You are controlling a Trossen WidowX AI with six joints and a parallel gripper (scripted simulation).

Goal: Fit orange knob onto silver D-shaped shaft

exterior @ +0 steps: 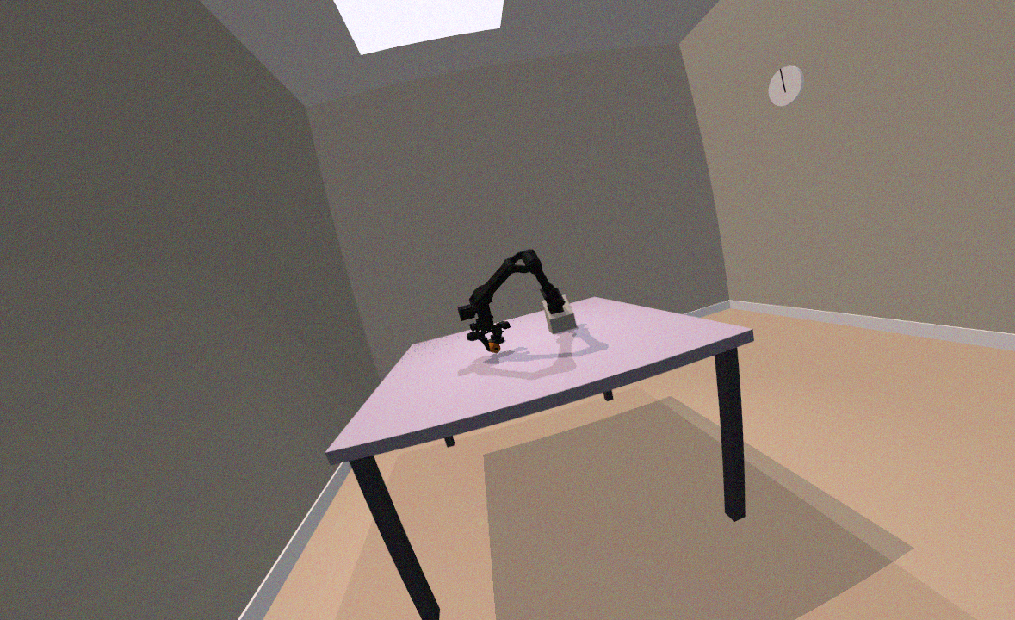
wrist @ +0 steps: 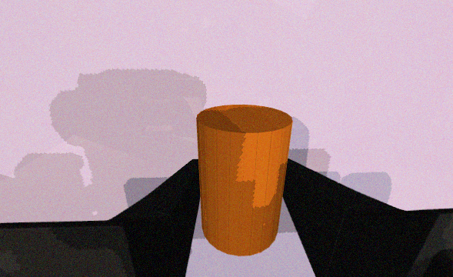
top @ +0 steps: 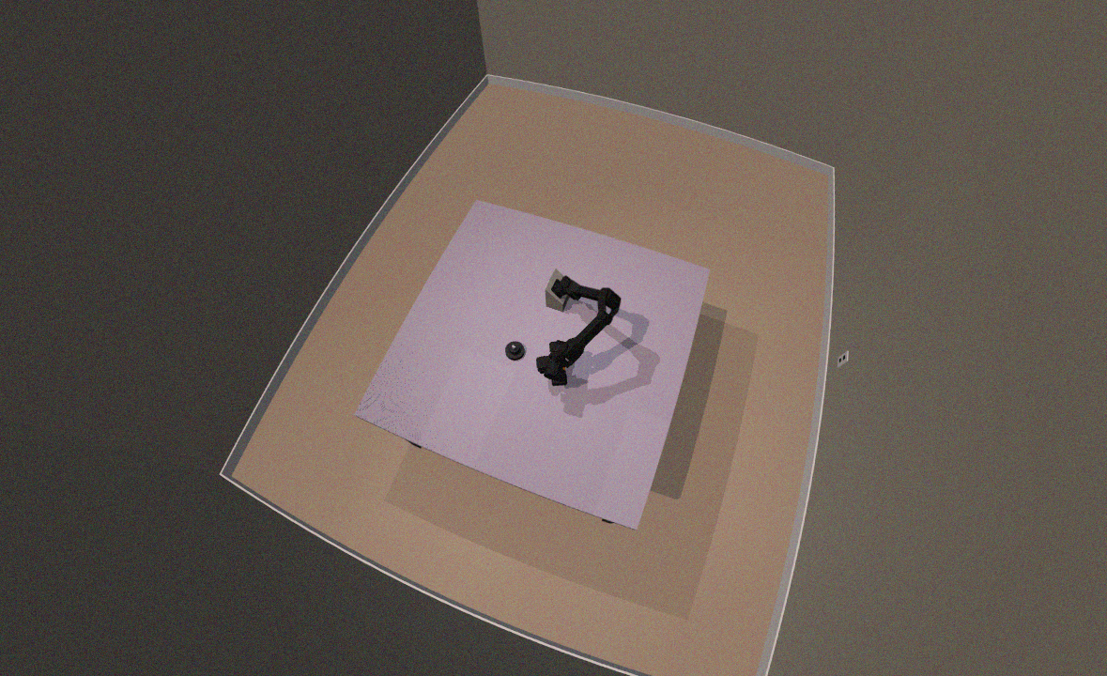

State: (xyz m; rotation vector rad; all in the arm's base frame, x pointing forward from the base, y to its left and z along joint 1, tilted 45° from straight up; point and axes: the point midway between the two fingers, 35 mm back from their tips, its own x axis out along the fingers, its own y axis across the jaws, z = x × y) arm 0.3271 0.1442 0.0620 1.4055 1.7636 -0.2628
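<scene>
The orange knob point(exterior: 493, 347) point(wrist: 239, 165) is a plain cylinder. My gripper point(exterior: 492, 345) point(wrist: 239, 166) is shut on its sides and holds it lying over, a little above the table. A small dark spot shows on the knob's end facing the exterior camera; whether it is the hole is too small to tell. The end in the wrist view looks plain. In the top view the arm hides the knob. The dark round pedestal point(top: 515, 353) stands left of the gripper there, with the small pale shaft point(top: 513, 345) upright on it. The shaft's flat side cannot be made out.
The pale purple table point(top: 456, 277) point(exterior: 411, 400) carries everything. The arm's grey base block point(top: 554, 299) point(exterior: 562, 322) stands farther back, with the dark arm arching from it. Shadows of the arm and gripper fall on the table.
</scene>
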